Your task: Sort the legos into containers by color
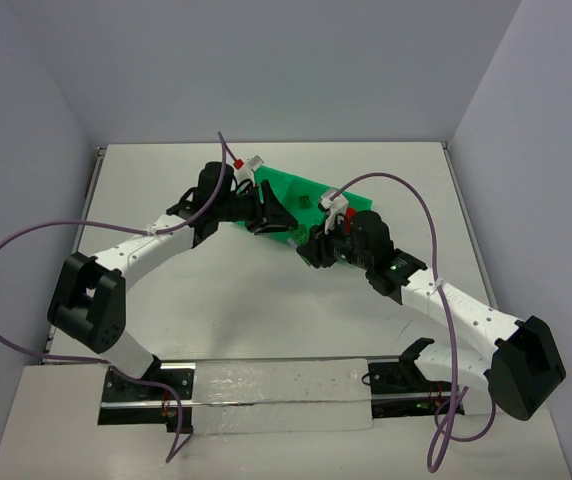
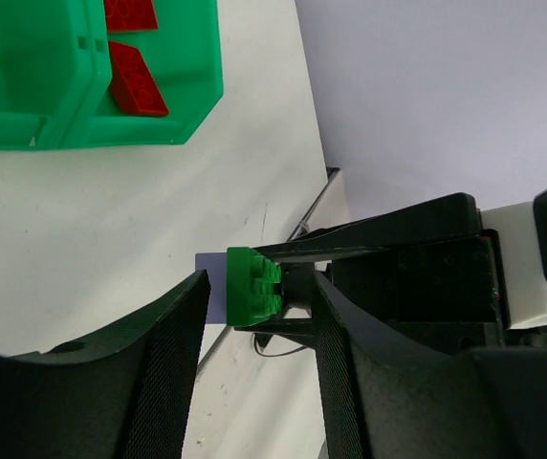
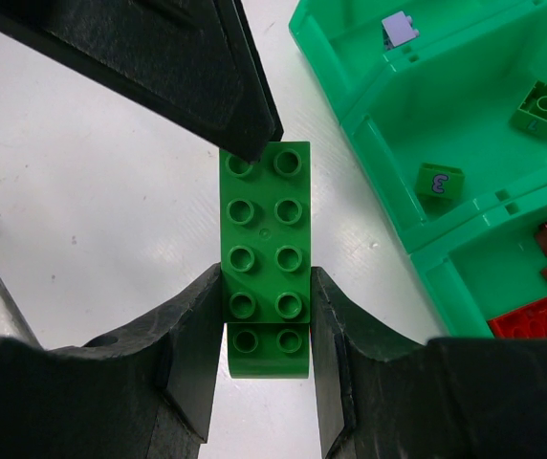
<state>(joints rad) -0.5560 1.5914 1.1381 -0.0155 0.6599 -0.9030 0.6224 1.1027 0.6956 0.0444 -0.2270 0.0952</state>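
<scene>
Beside the green tray [image 2: 63,124], the right claw [image 3: 266,316] clamps a long green brick [image 3: 266,220]; the left claw [image 2: 259,320] is spread apart.

I look down on a plain white counter [image 1: 266,300], closed in by a pale grey back wall [image 1: 266,70], left wall [image 1: 16,150] and right wall [image 1: 556,120]. Along its near edge runs a black rail [image 1: 141,400] bearing a whitish sheet [image 1: 281,395].
</scene>
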